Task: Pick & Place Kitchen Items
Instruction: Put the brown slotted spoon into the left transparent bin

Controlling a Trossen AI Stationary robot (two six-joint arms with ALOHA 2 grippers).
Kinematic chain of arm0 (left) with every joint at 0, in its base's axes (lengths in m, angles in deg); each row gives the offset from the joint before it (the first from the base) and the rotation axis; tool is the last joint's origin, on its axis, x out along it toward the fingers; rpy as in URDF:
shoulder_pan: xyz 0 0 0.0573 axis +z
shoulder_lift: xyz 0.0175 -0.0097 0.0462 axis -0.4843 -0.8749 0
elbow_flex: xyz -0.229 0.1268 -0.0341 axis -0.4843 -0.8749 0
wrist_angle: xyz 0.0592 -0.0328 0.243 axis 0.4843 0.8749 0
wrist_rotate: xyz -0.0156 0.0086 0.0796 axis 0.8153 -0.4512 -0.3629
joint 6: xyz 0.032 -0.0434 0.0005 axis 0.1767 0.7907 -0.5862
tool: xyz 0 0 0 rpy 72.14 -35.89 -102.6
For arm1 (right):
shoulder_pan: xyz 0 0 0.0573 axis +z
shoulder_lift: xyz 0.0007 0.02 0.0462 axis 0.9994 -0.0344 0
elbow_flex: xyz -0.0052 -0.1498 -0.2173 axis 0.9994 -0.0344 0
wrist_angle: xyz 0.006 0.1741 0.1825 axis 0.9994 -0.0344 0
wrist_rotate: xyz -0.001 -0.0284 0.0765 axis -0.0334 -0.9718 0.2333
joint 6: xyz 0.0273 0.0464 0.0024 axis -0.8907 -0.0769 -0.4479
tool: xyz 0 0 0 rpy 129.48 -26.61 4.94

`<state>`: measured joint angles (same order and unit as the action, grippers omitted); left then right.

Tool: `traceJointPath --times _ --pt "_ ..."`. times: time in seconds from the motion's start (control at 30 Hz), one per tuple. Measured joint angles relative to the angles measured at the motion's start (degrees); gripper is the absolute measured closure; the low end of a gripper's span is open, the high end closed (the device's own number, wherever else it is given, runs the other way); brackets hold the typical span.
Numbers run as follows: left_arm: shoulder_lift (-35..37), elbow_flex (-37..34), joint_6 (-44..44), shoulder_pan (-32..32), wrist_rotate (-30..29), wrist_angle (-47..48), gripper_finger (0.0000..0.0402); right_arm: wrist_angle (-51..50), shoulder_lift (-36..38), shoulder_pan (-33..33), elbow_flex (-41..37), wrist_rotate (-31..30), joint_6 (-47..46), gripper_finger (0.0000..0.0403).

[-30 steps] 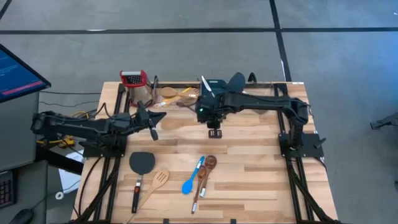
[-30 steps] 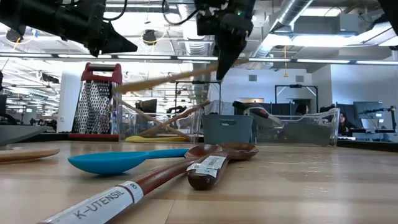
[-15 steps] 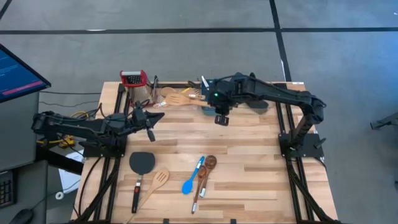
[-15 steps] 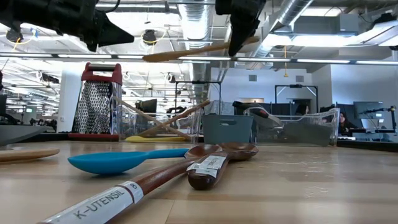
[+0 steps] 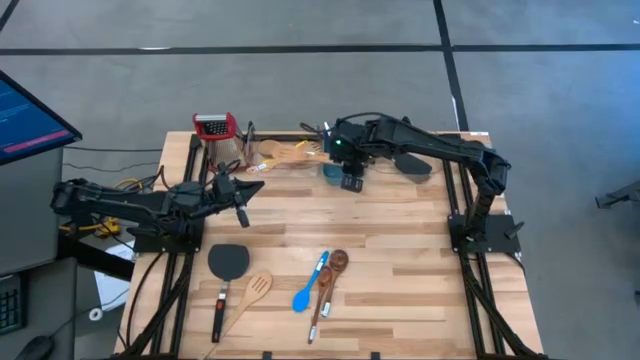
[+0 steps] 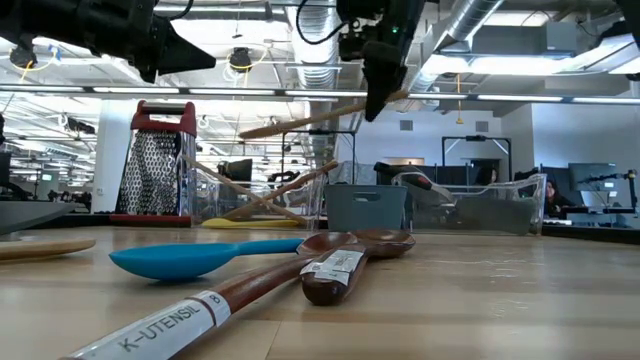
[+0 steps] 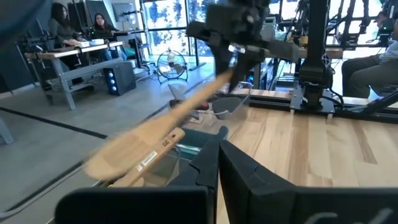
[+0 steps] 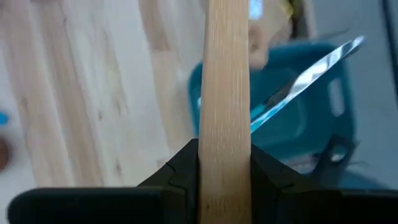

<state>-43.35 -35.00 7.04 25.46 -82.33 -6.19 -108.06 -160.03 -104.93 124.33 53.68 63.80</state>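
The right claw (image 5: 349, 178) hangs above the far edge of the pale butcher-block bench (image 5: 400, 260), at about twelve o'clock from the bench's middle, clenched on the handle of a long pale wooden utensil (image 6: 320, 117). In the right wrist view the handle (image 8: 225, 93) runs straight out between the two dark fingers, pinched from both sides. In the low view the utensil slopes down toward the clear plastic bin (image 6: 262, 196) that stands by the red-handled box grater (image 5: 214, 127). A teal rectangular tub (image 8: 292, 99) sits right under the claw, so the release has to fall into the tub rather than on the bin side.

The left claw (image 5: 243, 190) waits at about nine o'clock, closed on nothing, clear of the right arm's path.

Other kitchen items lie unsorted at the near side, around six o'clock: a black spatula with a red-and-black handle (image 5: 225, 270), a pale slotted wooden spatula (image 5: 250, 297) beside it, a bright blue spoon (image 5: 309, 285), and two dark-brown wooden spoons (image 5: 328, 283) touching it. They lie flat with their handles mostly free, which should make them easy to pinch. By my judgement the task is roughly half done.
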Motion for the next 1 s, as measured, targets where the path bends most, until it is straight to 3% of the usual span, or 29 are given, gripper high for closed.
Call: traceJointPath --times 0.3,0.47,0.67,1.0 --pt "-0.02 0.0 -1.36 0.0 -0.02 -0.04 0.04 2.31 0.29 -2.77 0.22 0.0 -0.02 0.0321" --pt "0.0 0.0 -1.38 0.02 -0.03 -0.14 0.04 2.49 -3.17 -3.64 0.97 0.0 -0.04 0.0321" --pt "0.0 -0.02 -1.46 0.02 -0.02 -0.17 0.04 0.2 -10.78 -3.87 10.7 -0.04 0.8 0.0321" --pt "0.0 -0.02 -1.46 0.04 0.0 -0.17 0.04 -13.77 -23.76 -6.5 31.07 -0.14 0.06 0.0321"
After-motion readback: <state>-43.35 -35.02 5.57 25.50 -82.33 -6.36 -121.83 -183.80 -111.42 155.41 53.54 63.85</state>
